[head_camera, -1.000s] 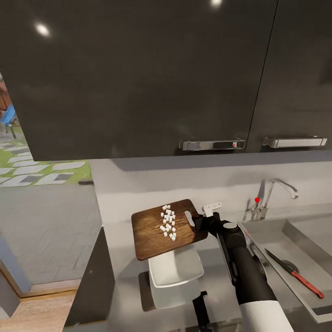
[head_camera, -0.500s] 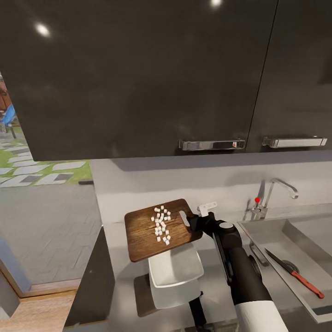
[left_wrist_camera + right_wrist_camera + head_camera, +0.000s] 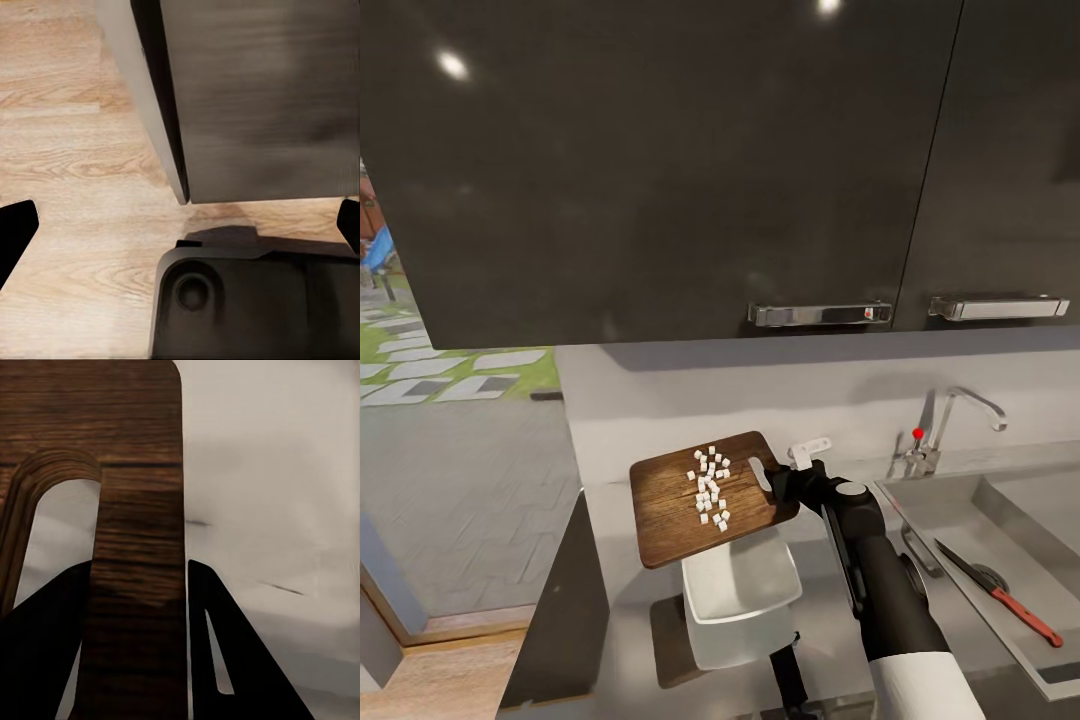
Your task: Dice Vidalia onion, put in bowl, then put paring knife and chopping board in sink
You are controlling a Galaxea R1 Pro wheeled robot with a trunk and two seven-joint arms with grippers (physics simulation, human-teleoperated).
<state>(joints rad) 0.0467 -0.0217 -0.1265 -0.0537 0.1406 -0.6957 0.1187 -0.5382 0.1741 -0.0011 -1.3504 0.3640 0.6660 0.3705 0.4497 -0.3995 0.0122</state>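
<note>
One right claw (image 3: pixel 780 482) clamped on board (image 3: pixel 700 495) handle end; board w/ onion dice (image 3: pixel 710 487) held above bowl (image 3: pixel 740 590). Left claw (image 3: pixel 180 225): fingers spread, nothing between.

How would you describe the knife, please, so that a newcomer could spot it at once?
Find the steel sink right of the grey counter, below the chrome tap. The knife lies flat in the basin, apart from the board in the right hand. Its red handle and dark pointed blade mark it out.
</note>
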